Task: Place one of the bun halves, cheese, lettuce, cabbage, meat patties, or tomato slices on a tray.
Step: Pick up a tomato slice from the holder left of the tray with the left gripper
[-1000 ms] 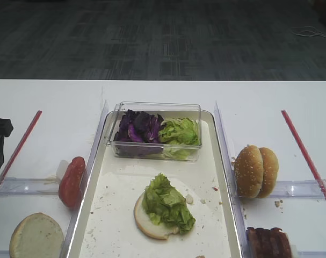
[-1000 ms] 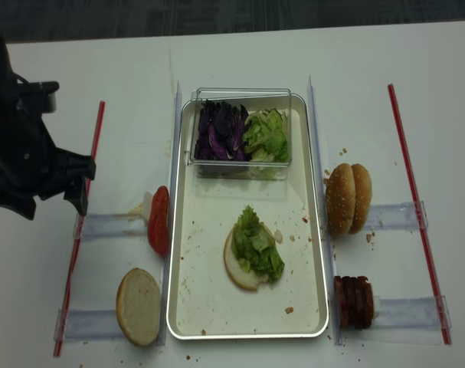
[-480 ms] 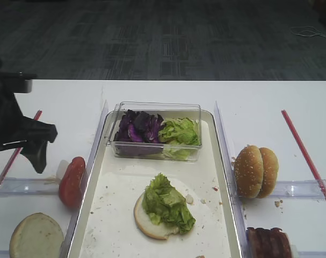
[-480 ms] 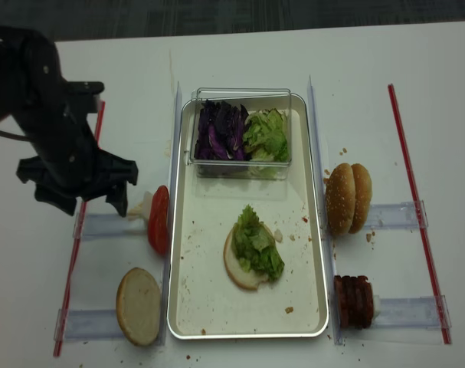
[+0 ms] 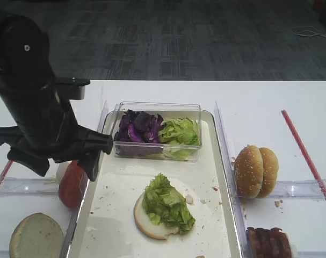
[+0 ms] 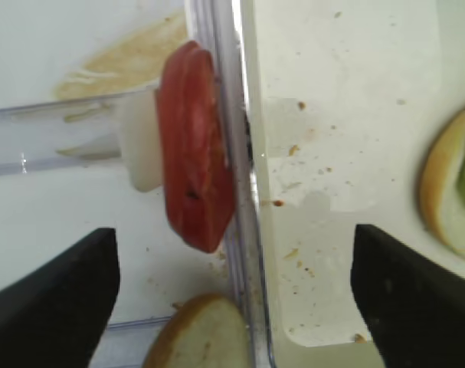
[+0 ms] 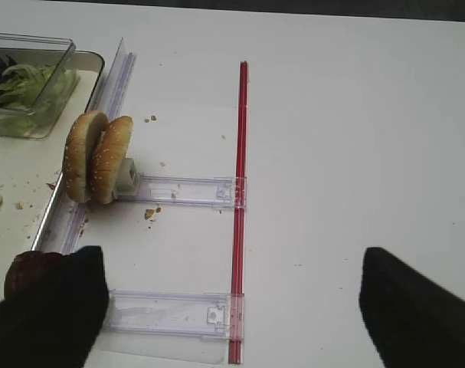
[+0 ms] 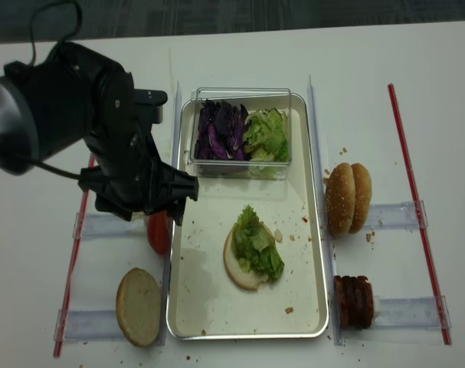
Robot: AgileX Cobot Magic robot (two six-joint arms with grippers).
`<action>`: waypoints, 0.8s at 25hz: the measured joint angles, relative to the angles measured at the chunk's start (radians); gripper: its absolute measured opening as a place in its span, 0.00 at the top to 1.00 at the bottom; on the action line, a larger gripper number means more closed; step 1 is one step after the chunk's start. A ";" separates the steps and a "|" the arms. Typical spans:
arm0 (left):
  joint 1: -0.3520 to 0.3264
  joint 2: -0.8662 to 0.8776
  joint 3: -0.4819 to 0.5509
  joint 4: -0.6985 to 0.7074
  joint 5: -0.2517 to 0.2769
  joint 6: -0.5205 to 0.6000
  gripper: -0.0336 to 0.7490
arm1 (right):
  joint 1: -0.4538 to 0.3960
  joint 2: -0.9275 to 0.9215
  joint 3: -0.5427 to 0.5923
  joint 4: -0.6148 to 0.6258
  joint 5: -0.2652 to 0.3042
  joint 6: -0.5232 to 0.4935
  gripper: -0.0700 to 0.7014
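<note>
The off-white tray (image 8: pixel 309 299), a big rectangle with a raised silvery rim and a crumb-speckled floor, already carries a pale bun half (image 8: pixel 236 268) heaped with crinkly light-green lettuce (image 8: pixel 257 244), and at its far end a clear plastic box (image 8: pixel 242 96) holds shredded dark purple cabbage (image 8: pixel 217 130) beside more lettuce. The bulky black left arm hangs over the tray's left rim with the left gripper (image 6: pixel 232 287) spread wide and empty, its fingers straddling the glossy red tomato slice (image 6: pixel 194 180), which stands on edge just outside the rim, leaning on a white stop on a clear plastic rail (image 6: pixel 56 142). The likely trouble, I judge, is that the slice is thin, wet and propped against the rail wall and tray edge, so closing fingers could foul on that edge, or squash or drop the slippery slice. The right gripper (image 7: pixel 232 299) is also open, holding nothing, over bare white table well to the right. Near it stand two sesame-domed bun halves (image 8: pixel 349 198) on edge and a stack of dark reddish-brown meat patties (image 8: pixel 353 301)
</note>
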 joint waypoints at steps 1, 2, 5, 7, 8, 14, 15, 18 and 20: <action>-0.012 0.000 0.000 0.000 -0.007 -0.010 0.19 | 0.000 0.000 0.000 0.000 0.000 0.000 0.02; -0.016 0.000 0.000 0.000 -0.016 -0.014 0.19 | 0.000 0.000 0.000 0.000 0.000 0.000 0.02; -0.020 0.000 0.000 0.002 -0.036 -0.024 0.19 | 0.000 0.000 0.000 0.000 0.000 0.000 0.02; -0.020 0.000 0.000 0.002 -0.051 -0.026 0.19 | 0.000 0.000 0.000 0.000 0.000 0.000 0.02; -0.020 0.000 0.000 0.002 -0.058 -0.026 0.19 | 0.000 0.000 0.000 0.000 0.000 0.000 0.02; -0.020 0.002 0.000 0.008 -0.118 -0.018 0.19 | 0.000 0.000 0.000 0.000 0.000 0.000 0.02; -0.020 0.002 0.000 0.011 -0.122 -0.018 0.19 | 0.000 0.000 0.000 0.000 0.000 0.000 0.02; -0.020 0.031 0.000 0.012 -0.127 -0.003 0.19 | 0.000 0.000 0.000 0.000 0.000 0.000 0.02; -0.020 0.056 0.000 0.012 -0.127 0.006 0.19 | 0.000 0.000 0.000 0.000 0.000 0.000 0.02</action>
